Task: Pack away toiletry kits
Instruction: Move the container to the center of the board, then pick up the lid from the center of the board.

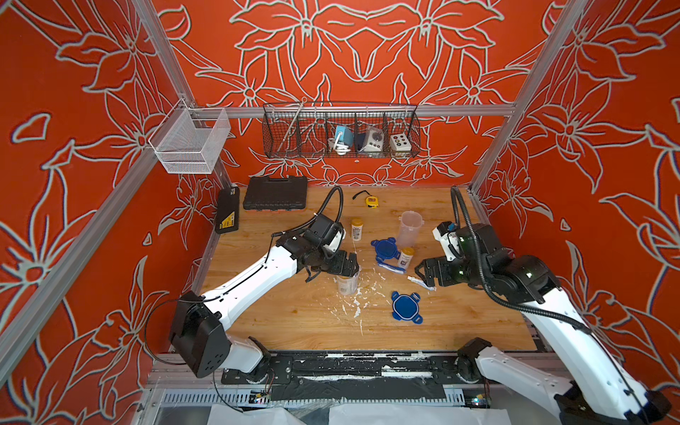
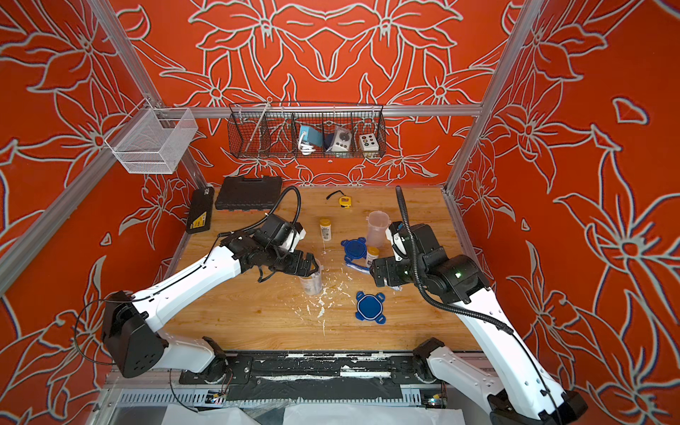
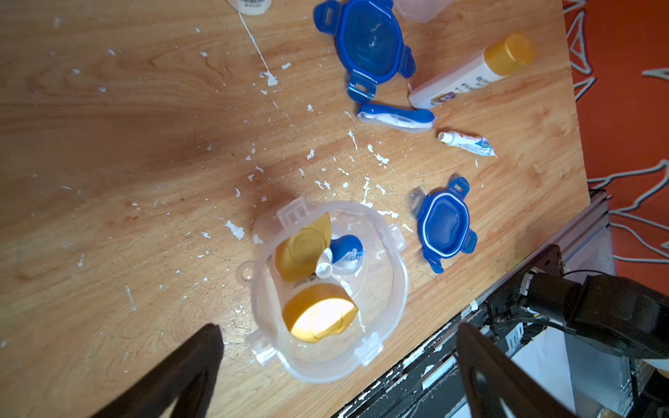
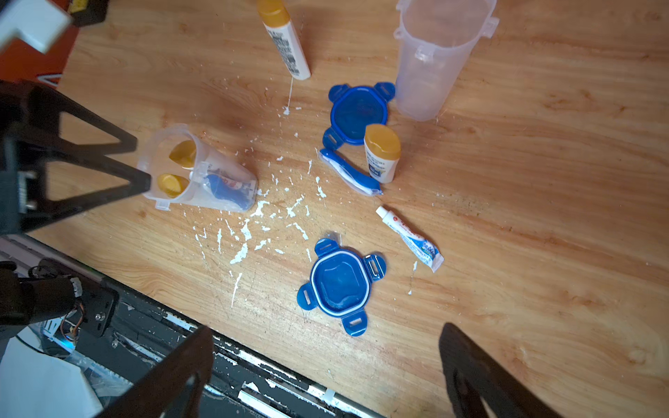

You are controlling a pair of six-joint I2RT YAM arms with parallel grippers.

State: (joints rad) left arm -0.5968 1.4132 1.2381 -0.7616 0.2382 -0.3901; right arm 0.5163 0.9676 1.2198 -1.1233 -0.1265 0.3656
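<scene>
Wooden table [image 1: 279,316], spotted with white flecks [image 4: 246,231], makes the floor of a red cell with a flower pattern. Closest to the front edge the near lid [image 4: 340,286] lies flat, blue, apart from the rest. A little behind it, more to the left, stands the filled tub [image 3: 394,289], clear and uncovered; inside are the packed bottles [image 3: 318,318] with yellow caps, the packed toothbrush [image 3: 345,249] and the packed tube [image 3: 324,269]. The left gripper [image 3: 336,347] hangs over this tub, jaws spread wide, gripping nothing. The right gripper [image 4: 325,336] is also spread wide and empty, above the table near the loose tube [image 4: 409,239]. Further back the loose toothbrush [image 4: 349,172] lies just beside the upright bottle [image 4: 382,152] and the far lid [image 4: 356,114]. Behind that lid stands the empty tub [image 4: 430,61]. The lone bottle [image 1: 356,229] stands apart, more to the left. At the far edge are a yellow tape measure [image 1: 371,201] and two black cases [image 1: 275,192], with a wire basket [image 1: 340,132] on the wall above.
</scene>
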